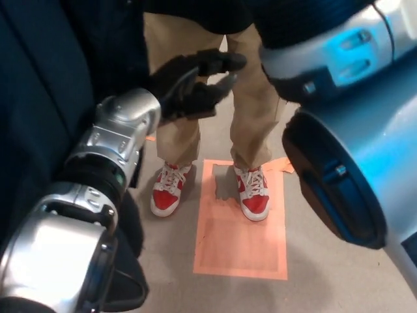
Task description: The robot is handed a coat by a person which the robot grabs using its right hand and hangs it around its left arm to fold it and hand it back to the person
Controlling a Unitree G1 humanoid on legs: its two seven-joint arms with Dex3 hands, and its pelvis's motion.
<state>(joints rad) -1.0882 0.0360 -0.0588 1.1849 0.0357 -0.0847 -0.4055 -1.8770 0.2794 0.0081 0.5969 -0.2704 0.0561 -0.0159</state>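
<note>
Grey floor (326, 287) spreads below, with an orange rectangle (241, 248) marked on it. A person stands facing the robot in tan trousers (251, 117) and red-and-white shoes: one shoe (254, 193) stands on the rectangle, the other (167, 190) on the bare floor just beside its edge. The dark navy coat (39, 98) fills the left side of the view, hanging in a broad sheet along the outer side of the silver left arm (98, 169), with more of its dark cloth showing below the arm near the bottom edge. The left hand (192, 88) is raised in front of the person's legs, released and holding nothing, its black fingers (221, 62) stretched forward and apart from the thumb. The right arm (352, 130), silver with a blue sheen, crosses the whole right side close to the camera. The right hand lies outside the picture, so I cannot tell what it is doing.
</note>
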